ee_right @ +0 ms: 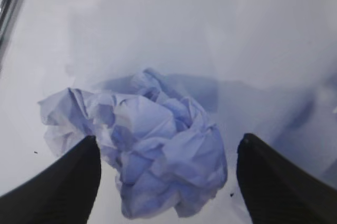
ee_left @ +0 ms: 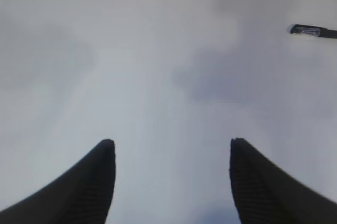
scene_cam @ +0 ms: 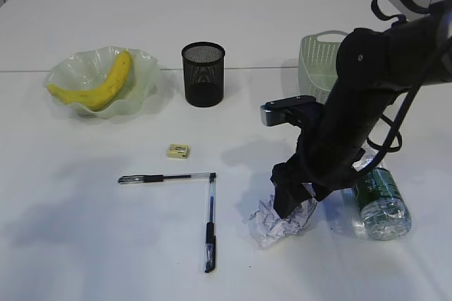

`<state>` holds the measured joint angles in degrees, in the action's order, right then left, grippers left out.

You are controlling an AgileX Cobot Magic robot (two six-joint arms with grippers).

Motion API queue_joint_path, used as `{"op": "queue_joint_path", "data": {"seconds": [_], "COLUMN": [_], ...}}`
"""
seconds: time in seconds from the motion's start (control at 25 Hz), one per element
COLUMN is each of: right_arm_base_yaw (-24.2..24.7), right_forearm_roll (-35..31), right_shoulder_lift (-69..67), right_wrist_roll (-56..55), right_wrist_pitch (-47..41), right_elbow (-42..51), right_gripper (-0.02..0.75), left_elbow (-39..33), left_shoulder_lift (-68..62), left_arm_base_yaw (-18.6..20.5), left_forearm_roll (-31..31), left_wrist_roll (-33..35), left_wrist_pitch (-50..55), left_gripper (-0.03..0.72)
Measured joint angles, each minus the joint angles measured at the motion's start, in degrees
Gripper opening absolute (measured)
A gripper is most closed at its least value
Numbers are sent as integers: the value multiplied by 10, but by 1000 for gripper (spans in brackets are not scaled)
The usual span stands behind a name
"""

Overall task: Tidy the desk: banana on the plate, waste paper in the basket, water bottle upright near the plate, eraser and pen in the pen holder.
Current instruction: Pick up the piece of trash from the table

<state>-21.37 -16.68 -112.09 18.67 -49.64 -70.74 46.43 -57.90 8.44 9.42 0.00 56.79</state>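
Observation:
The crumpled waste paper point(scene_cam: 282, 223) point(ee_right: 158, 145) lies on the white desk point(scene_cam: 85, 244). My right gripper point(scene_cam: 293, 205) point(ee_right: 168, 139) is lowered over it, jaws open with one finger on each side of the ball. The water bottle point(scene_cam: 380, 205) lies on its side just right of that arm. The banana point(scene_cam: 99, 85) rests in the green plate point(scene_cam: 145, 68) at the far left. The eraser point(scene_cam: 178, 150) and two pens point(scene_cam: 166, 178) point(scene_cam: 210, 220) lie on the desk in front of the black pen holder point(scene_cam: 203, 75). My left gripper point(ee_left: 172, 141) hangs open over bare desk, a pen tip point(ee_left: 310, 31) at upper right.
The grey-green basket point(scene_cam: 314, 61) stands at the back right, partly hidden behind my right arm. A thin seam crosses the desk behind the pen holder. The left arm does not show in the exterior view.

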Motion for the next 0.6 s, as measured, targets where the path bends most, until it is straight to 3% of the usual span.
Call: {"op": "queue_joint_path", "data": {"seconds": [0.32,0.44,0.6], "right_arm_base_yaw": [0,0,0], "right_forearm_roll": [-15,-17,-19], "right_shoulder_lift": [-20,-20,-20], "right_wrist_roll": [0,0,1], "right_wrist_pitch": [0,0,-6], "right_elbow": [0,0,0], "right_gripper": [565,466,240], "left_elbow": [0,0,0], "left_shoulder_lift": [0,0,0], "left_arm_base_yaw": [0,0,0], "left_forearm_roll": [0,0,1], "left_wrist_roll": [0,0,0], "left_wrist_pitch": [0,0,0], "left_gripper": [486,486,486]}}
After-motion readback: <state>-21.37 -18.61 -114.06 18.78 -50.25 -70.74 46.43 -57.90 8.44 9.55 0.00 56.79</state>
